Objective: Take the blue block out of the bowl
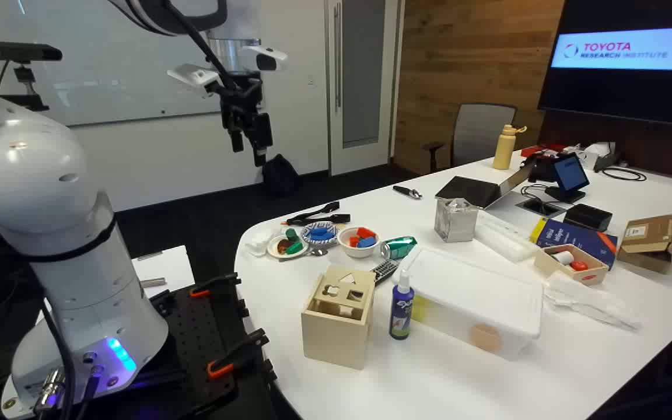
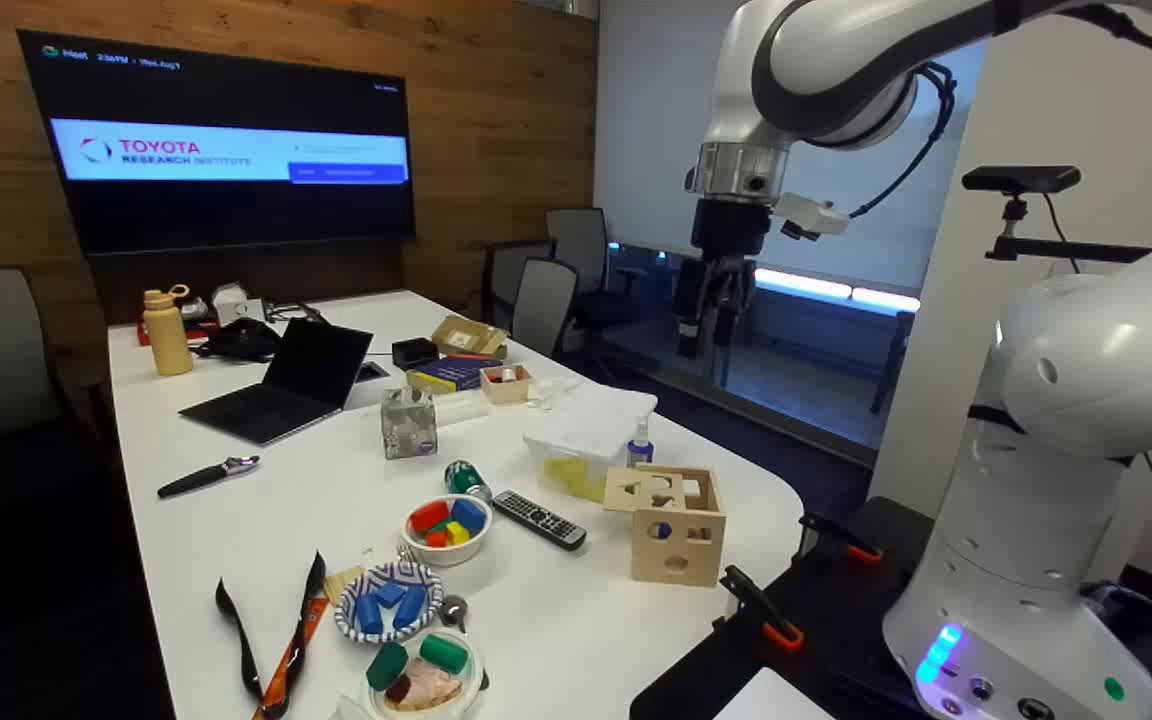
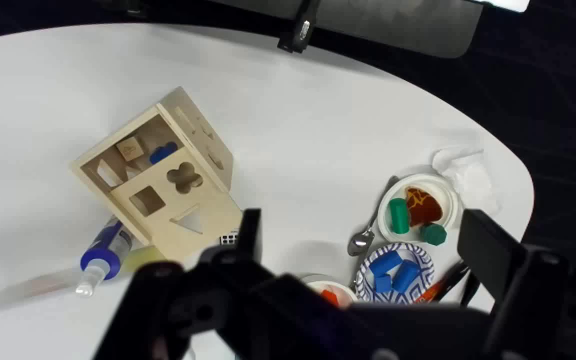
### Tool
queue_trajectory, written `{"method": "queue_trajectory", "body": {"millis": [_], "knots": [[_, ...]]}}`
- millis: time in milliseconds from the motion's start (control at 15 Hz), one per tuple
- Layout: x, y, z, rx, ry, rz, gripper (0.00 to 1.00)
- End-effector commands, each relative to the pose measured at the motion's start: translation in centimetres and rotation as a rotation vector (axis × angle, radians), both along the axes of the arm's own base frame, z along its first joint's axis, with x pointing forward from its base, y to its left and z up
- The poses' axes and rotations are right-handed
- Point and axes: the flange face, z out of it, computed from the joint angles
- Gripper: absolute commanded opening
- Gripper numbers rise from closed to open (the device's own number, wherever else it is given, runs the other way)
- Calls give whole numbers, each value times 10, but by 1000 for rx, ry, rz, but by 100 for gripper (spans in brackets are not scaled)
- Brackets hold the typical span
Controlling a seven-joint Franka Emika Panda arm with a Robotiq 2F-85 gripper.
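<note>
No red bowl shows. A white bowl [image 1: 358, 253] [image 2: 448, 556] holds red, yellow and green blocks and one blue block [image 1: 366, 242] [image 2: 469, 514]. In the wrist view only part of that white bowl [image 3: 326, 282] shows; its blue block is hidden behind the gripper. Beside it, a blue-and-white patterned bowl [image 2: 350, 592] [image 3: 421, 256] holds three blue blocks, the smallest a cube [image 3: 383, 283]. Which blue block is the task's one, I cannot tell. My gripper [image 1: 248, 150] [image 2: 706, 338] [image 3: 363, 216] is open and empty, high above the table, touching nothing.
A white dish [image 3: 384, 220] with green blocks, a spoon [image 3: 362, 242] and black tongs [image 2: 306, 610] lie around the bowls. A wooden shape box [image 1: 336, 332], spray bottle [image 1: 401, 312], plastic bin [image 1: 476, 291], green can [image 1: 398, 248] and remote [image 2: 539, 519] stand nearby.
</note>
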Motion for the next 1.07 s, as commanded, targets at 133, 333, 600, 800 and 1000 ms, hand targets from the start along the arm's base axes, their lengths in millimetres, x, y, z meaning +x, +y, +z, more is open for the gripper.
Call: {"method": "queue_trajectory", "body": {"millis": [133,333,600,800,1000], "knots": [[0,0,-3,-2,11,0,100],[24,-1,-11,-25,14,-19,100],[79,17,-34,-49,-57,35,100],[115,37,-64,-73,-78,88,100],[151,58,-100,-123,-114,147,100]]}}
